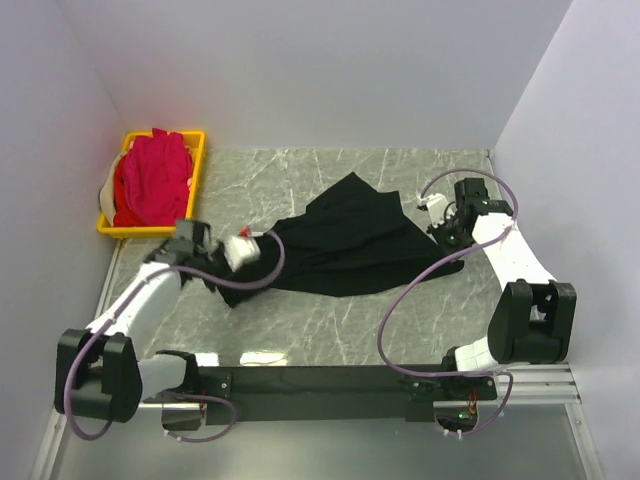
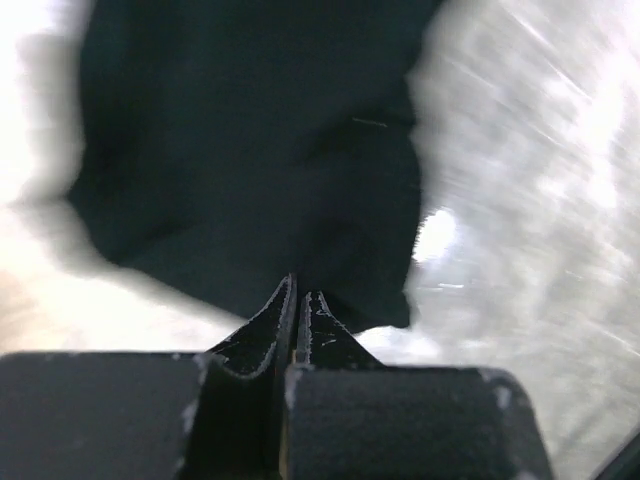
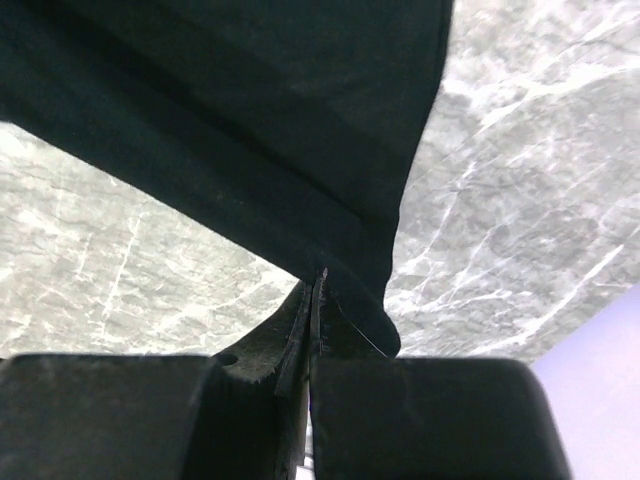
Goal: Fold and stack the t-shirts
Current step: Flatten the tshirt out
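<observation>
- Lying rumpled mid-bench, the black shirt (image 1: 355,235) stretches between both hands, with bare bench (image 1: 320,320) before and behind it.
- The left hand (image 2: 298,288) is pinched shut on its left edge, the right hand (image 3: 318,278) on its hemmed right corner; both arms reach forward, low.
- Heaped pink shirts (image 1: 150,180) fill the crate (image 1: 201,165) in the far-left corner.

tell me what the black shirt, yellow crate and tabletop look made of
Black shirt: soft matte cloth; it drapes in folds, hem stitched. Yellow crate: likely rigid plastic, evenly bright. Tabletop: grey, white veins, slight sheen; marble or printed laminate.
</observation>
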You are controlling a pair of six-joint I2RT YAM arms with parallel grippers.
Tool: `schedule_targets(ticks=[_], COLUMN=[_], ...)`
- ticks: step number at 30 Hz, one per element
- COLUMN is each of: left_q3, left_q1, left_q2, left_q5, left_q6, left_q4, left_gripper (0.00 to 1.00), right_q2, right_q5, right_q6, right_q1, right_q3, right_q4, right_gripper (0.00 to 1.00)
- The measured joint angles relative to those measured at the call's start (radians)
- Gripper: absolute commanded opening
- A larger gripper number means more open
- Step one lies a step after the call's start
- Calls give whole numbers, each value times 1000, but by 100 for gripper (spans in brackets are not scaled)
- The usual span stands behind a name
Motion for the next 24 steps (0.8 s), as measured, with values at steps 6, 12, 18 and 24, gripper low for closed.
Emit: schedule_targets(ticks=[6, 12, 18, 24], left_q3=[314, 219, 67, 18], left_q1=[122, -4, -56, -57], left_q2=[15, -64, -132, -155], left_q5=[103, 153, 122, 89], left_q6=[30, 145, 226, 240], left_q4=[-109, -298, -436, -456], left_gripper=[1, 1, 1, 44], right_q2=[0, -2, -18, -19], right_q5=[-9, -7, 0, -1], right_q6=[16, 10, -9, -24], right_q1=[-3, -13, -32, -35], right_q3=[72, 73, 31, -2], right_q4=[-15, -22, -35, -50], right_gripper=[0, 0, 0, 0])
